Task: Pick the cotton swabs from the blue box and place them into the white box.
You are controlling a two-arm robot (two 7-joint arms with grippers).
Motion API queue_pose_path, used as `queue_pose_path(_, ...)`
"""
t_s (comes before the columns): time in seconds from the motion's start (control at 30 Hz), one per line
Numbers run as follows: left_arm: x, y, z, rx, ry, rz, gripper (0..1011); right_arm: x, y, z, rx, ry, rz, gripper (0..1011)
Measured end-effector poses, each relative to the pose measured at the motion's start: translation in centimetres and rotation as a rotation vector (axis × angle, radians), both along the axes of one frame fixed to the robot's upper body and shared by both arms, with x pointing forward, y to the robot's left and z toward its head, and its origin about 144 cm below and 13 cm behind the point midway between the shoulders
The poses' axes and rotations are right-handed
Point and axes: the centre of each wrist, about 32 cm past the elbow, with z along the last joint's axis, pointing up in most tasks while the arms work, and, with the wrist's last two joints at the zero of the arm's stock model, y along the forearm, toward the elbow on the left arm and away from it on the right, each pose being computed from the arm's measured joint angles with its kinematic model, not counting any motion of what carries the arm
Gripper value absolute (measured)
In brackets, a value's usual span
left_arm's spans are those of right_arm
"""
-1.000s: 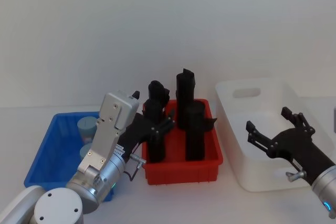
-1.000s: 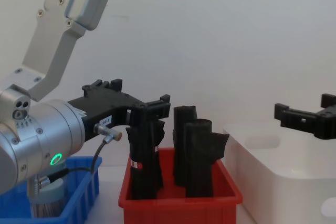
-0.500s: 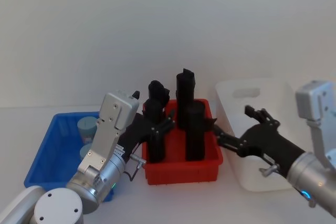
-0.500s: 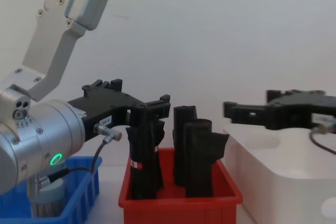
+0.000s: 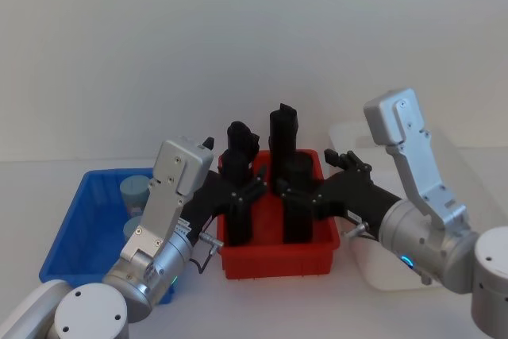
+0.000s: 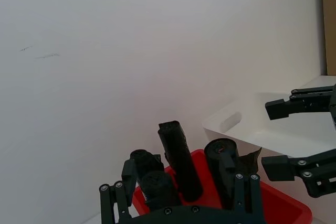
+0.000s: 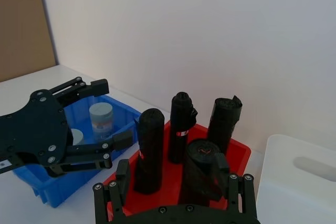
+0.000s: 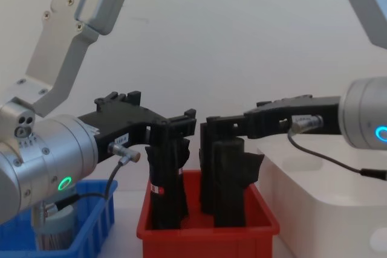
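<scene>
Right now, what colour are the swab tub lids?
Swab tub lids are grey-blue, clearest in the right wrist view.

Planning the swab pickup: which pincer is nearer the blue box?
Left. The left pincer hangs over the left part of the red bin, beside the blue box; the right pincer is over its right part.

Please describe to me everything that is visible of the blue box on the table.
The blue box is a small bright blue plastic bin with an open top, a thick rim and a ribbed front. It stands flat on the white table at the robot's left, close beside the red bin. Two round tubs with grey-blue lids stand inside, toward its right side. The left arm reaches over its near right corner.
</scene>
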Motion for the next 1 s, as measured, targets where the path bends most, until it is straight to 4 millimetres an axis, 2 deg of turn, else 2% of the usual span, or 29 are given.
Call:
queue_pose_path(0.17, 0.0, 0.0, 0.0, 0.0, 0.0, 0.0, 1004, 0.3, 0.8, 0.7, -0.038, 0.004, -0.046, 1001)
queue_pose_path(0.53, 0.0, 0.0, 0.0, 0.0, 0.0, 0.0, 1004, 0.3, 0.7, 1.0, -0.129, 0.013, -0.14, 1001)
queue_pose_path(1.0, 0.0, 0.0, 0.0, 0.0, 0.0, 0.0, 1004, 0.9, 2.1, -0.6, -0.149, 0.055, -0.178, 1001)
